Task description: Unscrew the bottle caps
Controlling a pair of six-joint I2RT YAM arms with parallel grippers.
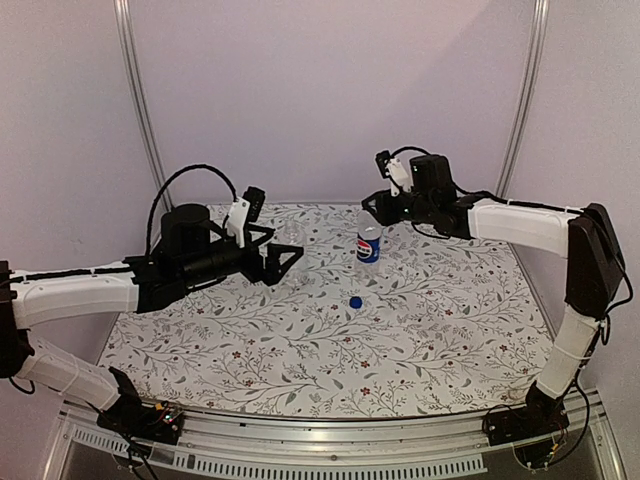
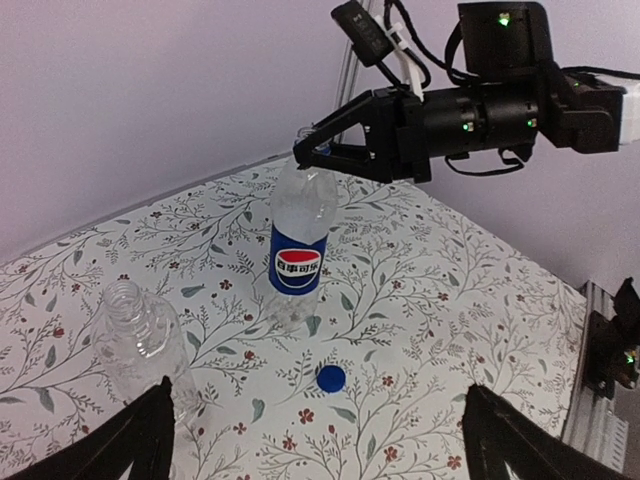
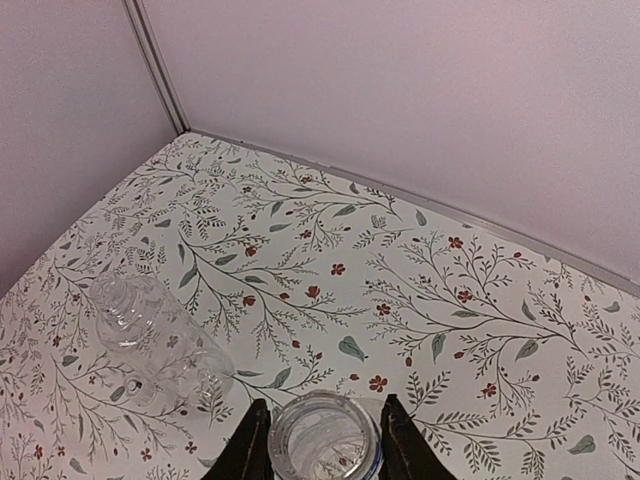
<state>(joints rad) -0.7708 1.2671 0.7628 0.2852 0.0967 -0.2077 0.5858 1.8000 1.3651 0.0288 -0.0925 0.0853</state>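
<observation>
The Pepsi bottle [image 1: 369, 243] stands upright at the back middle of the table, its mouth [image 3: 323, 440] uncapped. My right gripper [image 1: 374, 206] is opening around its neck, with fingers [image 3: 250, 448] on both sides of the rim; the left wrist view shows this too [image 2: 312, 160]. The blue cap [image 1: 355, 301] lies loose on the table in front of the bottle [image 2: 331, 377]. The plain bottle [image 2: 140, 340] stands to the left [image 3: 150, 340]. My left gripper [image 1: 292, 256] is wide open and empty next to it. No pale cap is visible.
The flowered tabletop [image 1: 300, 350] ends at a pale wall with a metal strip [image 3: 400, 195] behind the bottles. The right arm [image 2: 490, 100] reaches across above the Pepsi bottle.
</observation>
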